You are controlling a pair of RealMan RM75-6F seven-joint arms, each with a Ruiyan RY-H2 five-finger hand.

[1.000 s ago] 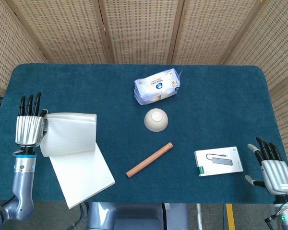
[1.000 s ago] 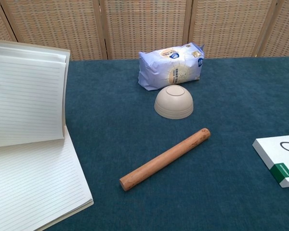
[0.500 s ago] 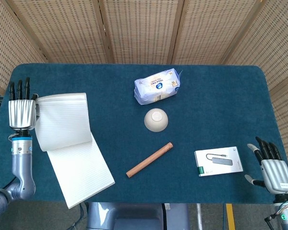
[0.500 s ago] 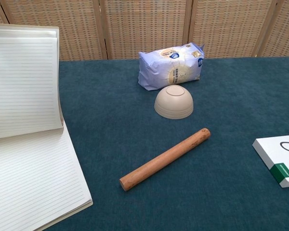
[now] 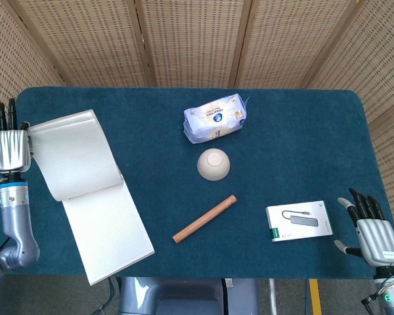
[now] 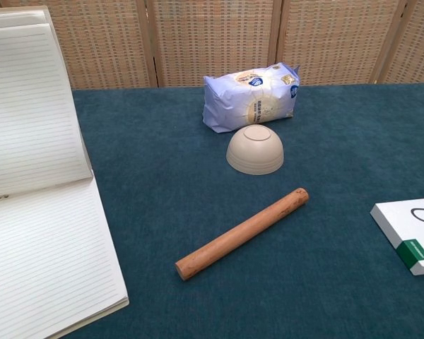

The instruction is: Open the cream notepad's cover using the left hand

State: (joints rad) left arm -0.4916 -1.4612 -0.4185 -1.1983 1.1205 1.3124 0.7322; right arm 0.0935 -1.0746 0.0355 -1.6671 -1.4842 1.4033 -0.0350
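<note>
The notepad [image 5: 108, 233] lies at the table's near left corner, its cover [image 5: 72, 154] lifted and swung up and away from the lined pages. The left hand [image 5: 6, 147] holds the cover's outer edge, fingers pointing up and away behind it; the actual pinch is hidden by the sheet. Over the last second the hand has carried that edge up and out to the left, so the cover has gone from curling over the pages to leaning well back past the spine. That suggests the opening is nearly done: what remains is probably to lay the cover flat and let go.

The right hand [image 5: 373, 233] rests empty at the near right edge, fingers straight and slightly spread.

One notepad. To the right of the left hand's fingers, well apart from them: one upturned bowl [image 5: 213, 164], one pack [image 5: 215, 118] just beyond it, one wooden rod [image 5: 204, 218] nearer. One white box [image 5: 299, 221] lies just left of the right hand's fingers.
</note>
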